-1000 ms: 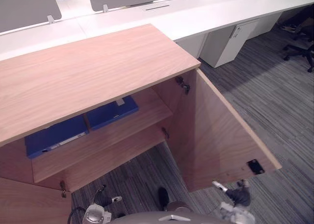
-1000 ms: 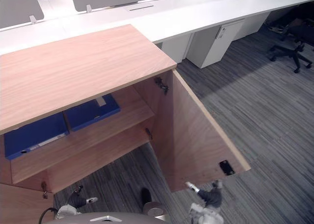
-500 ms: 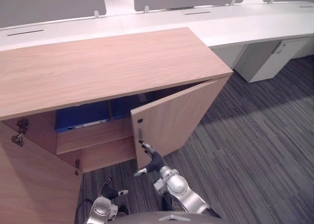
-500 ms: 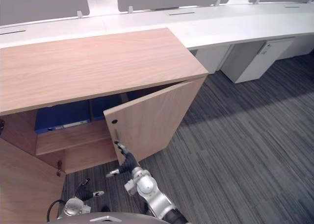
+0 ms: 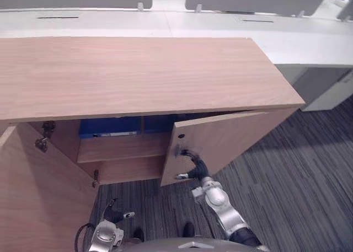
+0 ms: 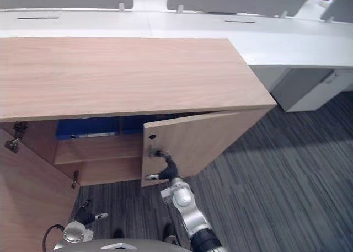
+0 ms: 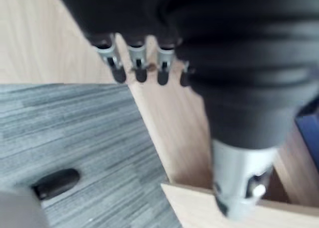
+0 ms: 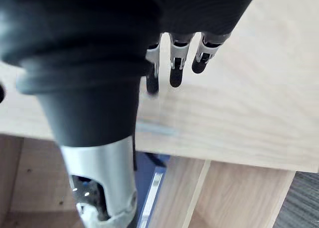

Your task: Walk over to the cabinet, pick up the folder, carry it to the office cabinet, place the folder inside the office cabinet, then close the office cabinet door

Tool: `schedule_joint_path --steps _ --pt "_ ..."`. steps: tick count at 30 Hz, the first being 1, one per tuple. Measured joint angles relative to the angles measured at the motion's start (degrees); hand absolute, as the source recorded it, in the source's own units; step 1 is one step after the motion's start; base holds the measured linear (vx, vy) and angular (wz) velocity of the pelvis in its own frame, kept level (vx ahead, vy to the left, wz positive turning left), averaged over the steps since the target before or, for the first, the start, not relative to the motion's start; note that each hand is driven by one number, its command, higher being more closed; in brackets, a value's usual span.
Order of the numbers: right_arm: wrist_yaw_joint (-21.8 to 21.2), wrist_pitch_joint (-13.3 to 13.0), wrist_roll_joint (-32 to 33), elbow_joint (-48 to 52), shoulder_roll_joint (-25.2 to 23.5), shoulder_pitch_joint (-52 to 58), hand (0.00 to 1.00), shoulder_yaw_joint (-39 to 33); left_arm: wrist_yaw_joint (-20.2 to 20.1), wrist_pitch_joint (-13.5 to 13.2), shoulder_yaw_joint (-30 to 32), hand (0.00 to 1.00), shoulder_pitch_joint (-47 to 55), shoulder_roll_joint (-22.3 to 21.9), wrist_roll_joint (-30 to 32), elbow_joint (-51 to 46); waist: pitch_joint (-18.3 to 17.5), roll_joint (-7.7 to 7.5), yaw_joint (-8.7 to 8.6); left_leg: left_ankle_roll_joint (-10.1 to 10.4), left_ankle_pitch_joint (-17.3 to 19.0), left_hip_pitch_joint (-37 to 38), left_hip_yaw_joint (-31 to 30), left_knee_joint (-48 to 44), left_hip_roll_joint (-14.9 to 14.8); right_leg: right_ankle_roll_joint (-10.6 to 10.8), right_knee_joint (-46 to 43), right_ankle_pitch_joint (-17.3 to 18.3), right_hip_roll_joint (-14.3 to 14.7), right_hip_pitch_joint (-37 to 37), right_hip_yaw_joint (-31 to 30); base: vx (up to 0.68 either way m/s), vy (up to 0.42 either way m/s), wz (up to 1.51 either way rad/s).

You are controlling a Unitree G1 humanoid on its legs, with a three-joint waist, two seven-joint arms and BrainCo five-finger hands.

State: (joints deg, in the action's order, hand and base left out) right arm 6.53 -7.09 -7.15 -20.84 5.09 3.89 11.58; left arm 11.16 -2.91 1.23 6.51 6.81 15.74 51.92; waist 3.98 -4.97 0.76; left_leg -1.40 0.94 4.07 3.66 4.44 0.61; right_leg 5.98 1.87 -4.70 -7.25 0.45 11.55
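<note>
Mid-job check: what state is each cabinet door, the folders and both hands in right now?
Right cabinet door: ajar, partly swung towards shut.
Left cabinet door: wide open.
Blue folders: inside the cabinet, on the upper shelf.
Right hand: open, fingers against the right door near its free edge.
Left hand: open, hanging low, holding nothing.
</note>
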Motion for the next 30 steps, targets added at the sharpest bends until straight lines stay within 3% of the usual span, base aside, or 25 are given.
schedule_joint_path --steps 6,16,24,30 --pt "0.22 0.56 -0.08 -6.57 0.0 4.72 0.0 -7.74 -0.35 0.07 2.01 0.0 1.35 0.9 -1.63 -0.01 -0.54 -0.69 -0.54 -0.04 0.02 0.54 -2.13 0.0 0.44 0.1 -1.54 2.82 -0.68 0.99 1.87 0.01 -0.02 0.2" --pt "0.21 3.36 -1.75 -24.33 -0.95 6.51 0.0 -12.55 -0.85 0.5 2.58 0.0 1.96 1.09 -2.75 0.8 -0.88 -0.38 -0.98 0.06 -1.12 1.13 -4.98 0.07 0.57 0.09 -2.69 4.01 -0.99 2.23 3.95 -0.05 -0.032 0.12" --pt "0.27 4.73 -1.62 -29.56 -1.36 4.32 0.0 -14.13 -1.3 0.56 2.59 0.0 2.12 1.16 -4.4 1.66 -1.07 0.07 -1.27 0.17 -2.1 2.02 -4.88 0.51 0.7 -0.28 -2.21 3.72 -1.22 3.63 4.54 -0.08 -0.016 0.05" --pt "0.27 4.84 -1.72 -30.74 -1.47 2.19 0.0 -13.95 -1.34 0.55 3.04 0.0 3.08 1.26 -5.74 1.67 -0.85 0.15 -1.28 0.52 -1.91 0.75 -1.56 0.51 0.63 -0.14 -3.45 3.6 -1.12 -0.04 0.4 -0.08 0.007 -0.28"
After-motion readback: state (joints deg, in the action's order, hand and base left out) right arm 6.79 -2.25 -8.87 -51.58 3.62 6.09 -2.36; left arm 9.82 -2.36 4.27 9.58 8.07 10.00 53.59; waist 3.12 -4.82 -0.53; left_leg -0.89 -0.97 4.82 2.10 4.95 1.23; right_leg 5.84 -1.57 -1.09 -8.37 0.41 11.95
